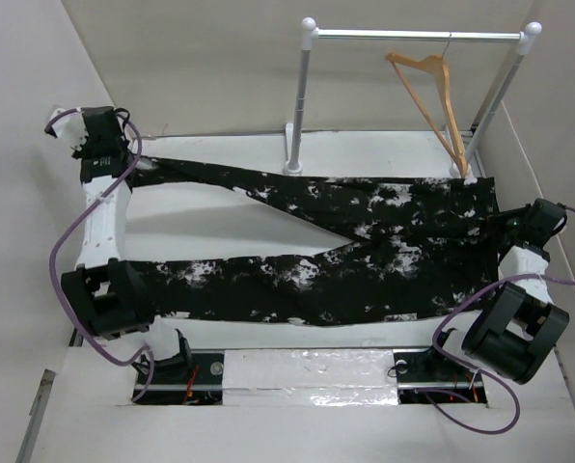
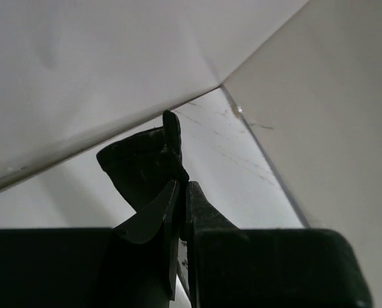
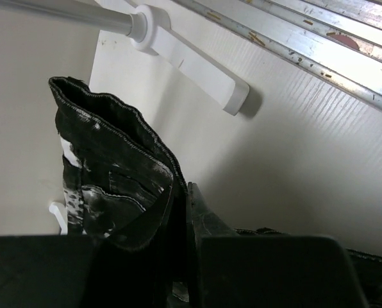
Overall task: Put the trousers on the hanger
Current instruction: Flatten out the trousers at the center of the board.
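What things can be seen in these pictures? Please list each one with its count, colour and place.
trousers: one, black with white splatter, spread across the table, legs toward the left
hanger: one, light-brown wood, hanging on the rack bar, far right
rack: one, white and silver, at the far edge of the table
table: one, white, under the trousers
cables: two, purple, one along each arm
left gripper: one, black, shut on a trouser leg end, far left
right gripper: one, black, shut on the waistband, right side
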`<state>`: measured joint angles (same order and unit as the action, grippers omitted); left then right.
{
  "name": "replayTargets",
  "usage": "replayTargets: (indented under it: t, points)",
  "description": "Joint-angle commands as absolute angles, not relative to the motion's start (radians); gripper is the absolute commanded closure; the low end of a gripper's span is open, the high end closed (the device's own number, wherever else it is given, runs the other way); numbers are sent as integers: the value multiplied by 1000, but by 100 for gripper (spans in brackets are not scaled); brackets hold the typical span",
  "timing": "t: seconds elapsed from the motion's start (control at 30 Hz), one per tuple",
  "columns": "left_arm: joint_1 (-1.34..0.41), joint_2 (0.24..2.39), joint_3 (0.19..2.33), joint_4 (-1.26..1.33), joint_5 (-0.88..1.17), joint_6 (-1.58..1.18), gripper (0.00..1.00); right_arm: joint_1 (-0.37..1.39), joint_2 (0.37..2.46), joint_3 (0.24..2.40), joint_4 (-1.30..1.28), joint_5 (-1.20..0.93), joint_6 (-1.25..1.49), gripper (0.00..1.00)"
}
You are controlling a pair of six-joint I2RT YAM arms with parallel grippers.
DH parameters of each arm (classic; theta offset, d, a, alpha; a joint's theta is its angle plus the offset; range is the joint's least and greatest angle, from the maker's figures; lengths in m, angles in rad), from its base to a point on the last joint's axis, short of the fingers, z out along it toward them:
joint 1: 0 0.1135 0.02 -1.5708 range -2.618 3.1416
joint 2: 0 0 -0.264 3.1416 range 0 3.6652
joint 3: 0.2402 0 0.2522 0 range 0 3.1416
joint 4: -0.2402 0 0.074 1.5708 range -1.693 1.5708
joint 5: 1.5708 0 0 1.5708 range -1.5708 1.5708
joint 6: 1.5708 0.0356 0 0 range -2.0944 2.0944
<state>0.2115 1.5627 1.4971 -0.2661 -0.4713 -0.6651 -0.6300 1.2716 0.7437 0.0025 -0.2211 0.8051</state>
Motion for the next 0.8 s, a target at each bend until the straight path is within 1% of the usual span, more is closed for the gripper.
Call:
replayTargets:
  t: [0.0,0.07,0.13,0.2,0.27,0.3,0.37,0.4,0.5,0.53,0.63,0.7,0.77]
  points:
    - [247,1451,1485,-120,-408,-724,100,-650,1276,779,84,-215,828,100]
    - [247,1456,1515,-94,-286,-758,100,-650,1273,747,189,-271,845,100]
    - [247,1456,1537,-37,-197,-775,100,-650,1275,735,198,-308,845,100]
    - [247,1447,1490,-6,-175,-793,100,-650,1275,759,143,-293,819,100]
    - [261,1433,1428,26,-201,-787,100,-660,1276,769,121,-270,805,100]
    - [261,1424,1310,99,-209,-760,100,-660,1281,764,133,-273,808,100]
    - [270,1399,1157,210,-192,-736,100,-660,1296,750,170,-296,834,100]
    - [287,1401,1025,288,-160,-742,100,-660,1319,747,178,-304,839,100]
    - [363,1480,846,420,-37,-750,100,-660,1333,746,189,-330,835,100]
    - [388,1541,825,428,45,-774,100,-660,1325,746,187,-325,833,100]
    - [440,1615,839,425,168,-799,100,-660,1315,745,190,-333,831,100]
    - [428,1602,886,436,186,-792,100,-660,1316,755,192,-344,836,100]
    - [405,1569,934,419,161,-760,100,-660,1324,759,199,-357,839,100]
